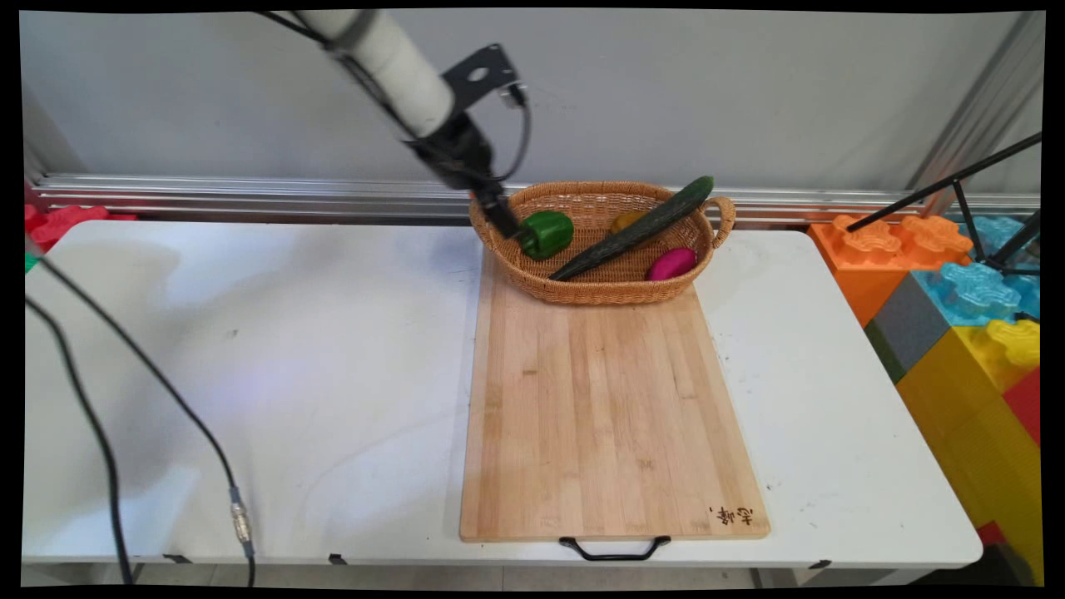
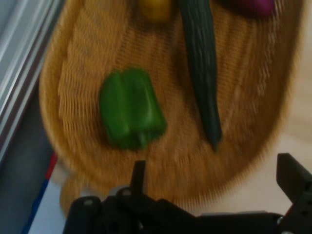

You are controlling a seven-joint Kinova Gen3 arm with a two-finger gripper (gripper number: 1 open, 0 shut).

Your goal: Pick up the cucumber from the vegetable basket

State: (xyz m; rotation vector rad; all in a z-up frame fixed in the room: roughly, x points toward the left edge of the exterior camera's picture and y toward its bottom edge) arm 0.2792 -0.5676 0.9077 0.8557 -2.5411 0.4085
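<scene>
Black fingers (image 2: 287,178) of the gripper (image 1: 517,235) stand spread and released over the wicker basket (image 1: 499,241), empty, the green bell pepper (image 2: 130,114) just beyond at eleven o'clock, beside the cucumber (image 2: 201,68).

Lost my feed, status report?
Gripper open, over basket rim. Green pepper nearest, not gripped. Cucumber lies beside it across basket.

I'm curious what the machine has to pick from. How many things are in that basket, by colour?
Green: 2, the pepper and the cucumber
Yellow: 1, a partly hidden item
Magenta: 1, an oval item
Total: 4 in the basket
</scene>
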